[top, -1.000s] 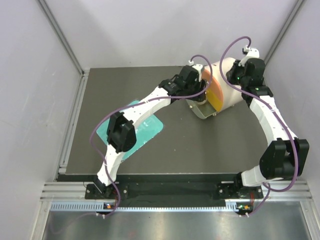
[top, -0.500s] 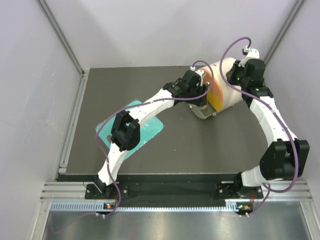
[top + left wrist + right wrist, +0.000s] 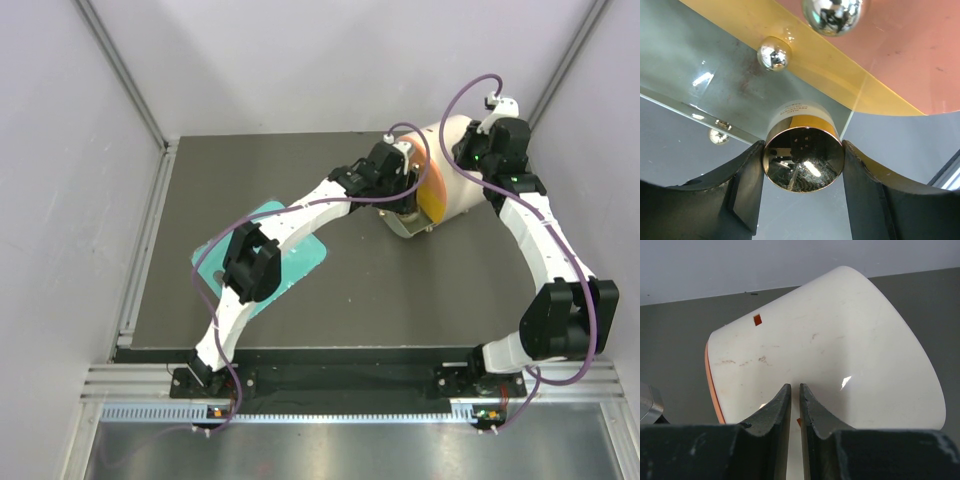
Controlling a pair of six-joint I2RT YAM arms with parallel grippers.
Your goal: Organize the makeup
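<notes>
On my left wrist feed the left gripper [image 3: 802, 148] is closed partway around the round gold compact [image 3: 803, 167]. One dark finger [image 3: 747, 190] presses each side of it, and its mirrored gold face is turned toward the lens. The jaws are open only as wide as the compact. Close behind it I see a clear drawer panel [image 3: 715, 70] with a yellow band shading to orange, carrying a chrome ball knob [image 3: 774, 52], with a larger knob [image 3: 832, 12] at the top edge. From overhead, the left arm reaches from its near-left base, across the teal tray [image 3: 305, 258], to the far right of the dark table [image 3: 270, 170]. Its claw sits right at the orange-yellow front [image 3: 432, 190] of the white drum [image 3: 462, 200], over the small drawer [image 3: 408, 224] pulled out there. The wrist hides only part of the compact in that view. The right gripper [image 3: 795, 388] is up on the drum's curved white side [image 3: 830, 340], toward its far end. Its fingers [image 3: 777, 410] are drawn nearly together with only a thin slit between them, and I can see nothing held in that slit.
</notes>
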